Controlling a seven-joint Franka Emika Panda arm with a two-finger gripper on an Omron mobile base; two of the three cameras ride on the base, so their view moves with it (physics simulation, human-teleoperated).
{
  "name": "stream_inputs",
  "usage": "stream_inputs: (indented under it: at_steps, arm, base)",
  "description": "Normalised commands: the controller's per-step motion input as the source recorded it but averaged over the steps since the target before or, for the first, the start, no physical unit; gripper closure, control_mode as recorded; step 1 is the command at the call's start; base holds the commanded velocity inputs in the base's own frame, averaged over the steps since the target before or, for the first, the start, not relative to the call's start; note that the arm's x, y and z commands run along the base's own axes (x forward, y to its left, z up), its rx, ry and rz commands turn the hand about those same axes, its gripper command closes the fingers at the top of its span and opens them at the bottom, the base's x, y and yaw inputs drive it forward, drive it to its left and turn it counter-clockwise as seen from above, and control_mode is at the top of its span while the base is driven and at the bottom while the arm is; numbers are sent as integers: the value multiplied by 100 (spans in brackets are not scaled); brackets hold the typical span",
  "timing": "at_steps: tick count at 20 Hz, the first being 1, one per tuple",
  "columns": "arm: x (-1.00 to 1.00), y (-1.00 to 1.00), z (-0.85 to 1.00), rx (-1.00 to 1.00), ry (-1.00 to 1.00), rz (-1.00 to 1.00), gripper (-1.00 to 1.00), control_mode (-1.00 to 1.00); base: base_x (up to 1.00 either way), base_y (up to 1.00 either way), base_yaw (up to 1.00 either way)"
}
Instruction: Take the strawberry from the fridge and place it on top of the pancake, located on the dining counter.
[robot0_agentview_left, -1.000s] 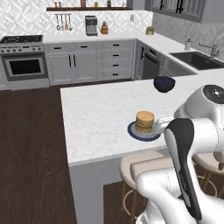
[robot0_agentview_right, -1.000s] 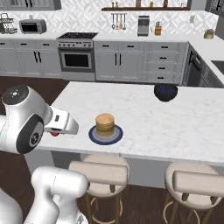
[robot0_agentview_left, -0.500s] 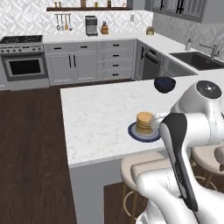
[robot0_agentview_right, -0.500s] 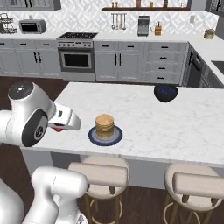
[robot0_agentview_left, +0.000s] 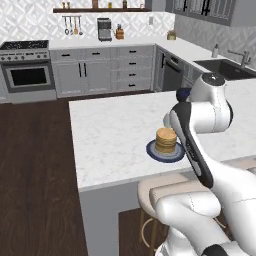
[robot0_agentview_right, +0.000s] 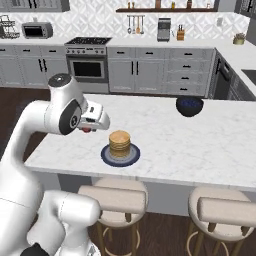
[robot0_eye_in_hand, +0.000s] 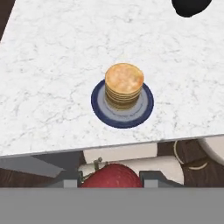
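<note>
Lighting is even and bright in all views, with no visible source and no glare. The counter (robot0_agentview_left: 115, 135) renders clean white; the plate (robot0_eye_in_hand: 98, 107) beyond the tool (robot0_eye_in_hand: 111, 178) casts only a faint soft shadow. Rendering is slightly soft overall, with no edge distortion.

A home kitchen: stove (robot0_agentview_right: 88, 61), grey cabinets (robot0_agentview_right: 150, 70), sink (robot0_agentview_left: 227, 67), stools (robot0_agentview_right: 115, 199)
</note>
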Motion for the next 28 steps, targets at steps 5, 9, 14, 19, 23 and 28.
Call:
stream_inputs:
  at_steps: [5, 9, 14, 19, 23, 28]
  arm:
    - [100, -58, -25, 0, 13, 1, 100, -100]
    - [99, -39, -30, 0, 9, 0, 100, -100]
    - [87, 2, -34, -2, 0, 0, 100, -100]
    - [47, 1, -38, 0, 0, 0, 100, -100]
    - [-1, 10, -28, 0, 1, 0, 100, -100]
    - [2, 13, -26, 0, 0, 0, 100, -100]
  base:
    - [0, 0, 0]
    - [0, 0, 0]
    - [0, 0, 0]
    - [0, 0, 0]
    - [0, 0, 0]
    - [0, 0, 0]
